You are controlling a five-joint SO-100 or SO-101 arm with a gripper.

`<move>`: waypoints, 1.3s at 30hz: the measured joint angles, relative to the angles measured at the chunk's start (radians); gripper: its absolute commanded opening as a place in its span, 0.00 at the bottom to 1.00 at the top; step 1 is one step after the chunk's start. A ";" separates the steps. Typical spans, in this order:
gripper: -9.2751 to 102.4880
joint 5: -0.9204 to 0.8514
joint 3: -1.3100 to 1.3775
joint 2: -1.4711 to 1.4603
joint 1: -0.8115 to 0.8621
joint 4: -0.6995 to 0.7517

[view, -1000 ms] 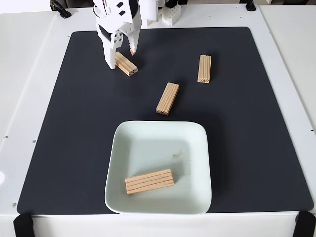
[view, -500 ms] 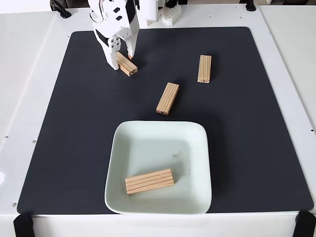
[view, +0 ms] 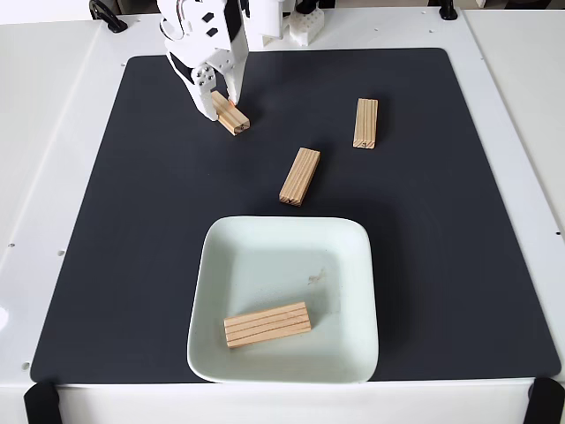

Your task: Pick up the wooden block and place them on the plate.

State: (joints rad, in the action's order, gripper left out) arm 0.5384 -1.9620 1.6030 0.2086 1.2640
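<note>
End effector point(view: 220, 103), white, two-fingered, at the far-left corner area of the black mat point(view: 106, 265) on the white desk point(view: 53, 132). Fingers closed against the two sides of a wooden block point(view: 231, 117), clamped on its far end; the near end sticks out toward the mat's middle. The block is still resting on the mat.

Blocks: four alike, short light-tan bars, dark lengthwise grain lines, small notches at the end faces.
- Gripped block: angled, near the mat's far-left corner.
- Second block point(view: 299, 176): mid-mat, tilted slightly off the far-near line, just beyond the plate's far rim, apart from it.
- Third block point(view: 365, 123): right of centre toward the far edge, nearly in line with the mat's side edges, well apart from the others.
- Fourth block point(view: 267, 324): lying flat inside the plate, near its near-left corner, long side roughly along the near rim.

Plate point(view: 353, 291): pale mint-white, square, rounded corners, raised rim; sits at the mat's near edge, about centred.
</note>
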 measured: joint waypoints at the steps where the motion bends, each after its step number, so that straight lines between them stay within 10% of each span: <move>1: 0.08 -0.017 0.000 0.026 -0.009 -0.006; 15: 0.08 -0.344 0.078 0.399 -0.275 -0.193; 23: 0.08 -0.391 0.431 -0.003 -0.368 -0.446; 39: 0.09 -0.393 1.081 -0.681 -0.394 -0.454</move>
State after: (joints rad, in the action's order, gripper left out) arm 0.1457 -0.8805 0.9219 -0.1856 0.8099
